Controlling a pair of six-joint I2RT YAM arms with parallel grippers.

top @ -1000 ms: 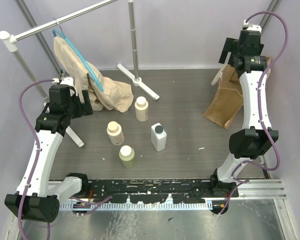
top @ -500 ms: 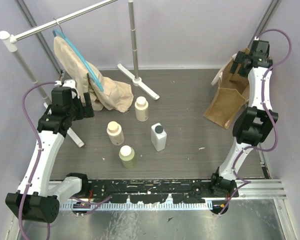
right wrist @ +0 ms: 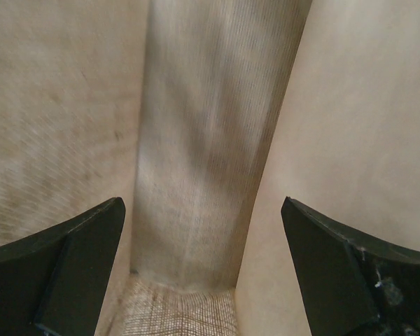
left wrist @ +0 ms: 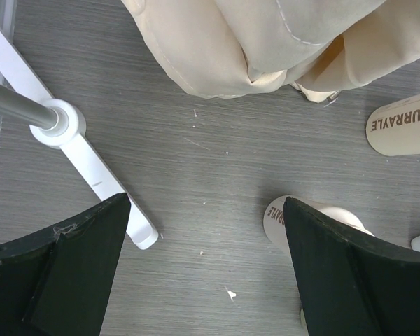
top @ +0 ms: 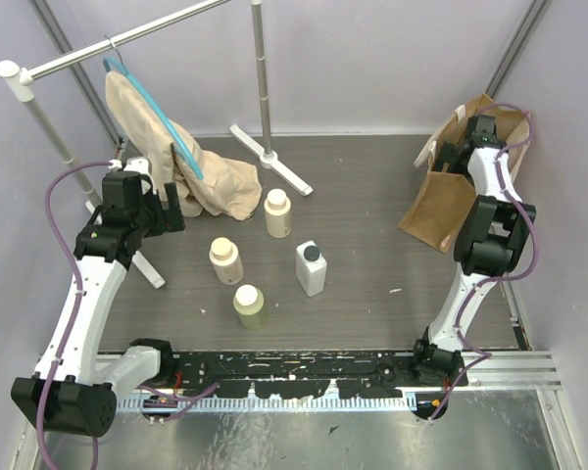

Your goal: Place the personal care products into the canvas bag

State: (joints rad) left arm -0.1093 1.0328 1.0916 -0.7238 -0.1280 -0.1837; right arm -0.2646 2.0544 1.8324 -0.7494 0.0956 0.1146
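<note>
Personal care products [top: 277, 212], four small bottles, all stand upright in a loose cluster on the grey tabletop [top: 372, 225], left of centre. By the look of it none has been packed and the whole job is left to do. Three are round and cream with wide caps, and the yellowish bottle [top: 250, 305] stands nearest the arms. The fourth, a white rectangular bottle [top: 312, 268], has a dark round cap. The canvas bag [top: 449, 201], tan-brown and open at the top, stands at the far right, well apart from them. The right end effector [right wrist: 203, 203] is down inside the bag's mouth, fingers spread wide with nothing between them and only woven lining in view. The left end effector [left wrist: 206, 203] hovers over the tabletop, spread wide and empty, near a draped beige cloth [top: 211, 181] on a blue hanger [top: 167, 122], with two round bottles off to one side.
</note>
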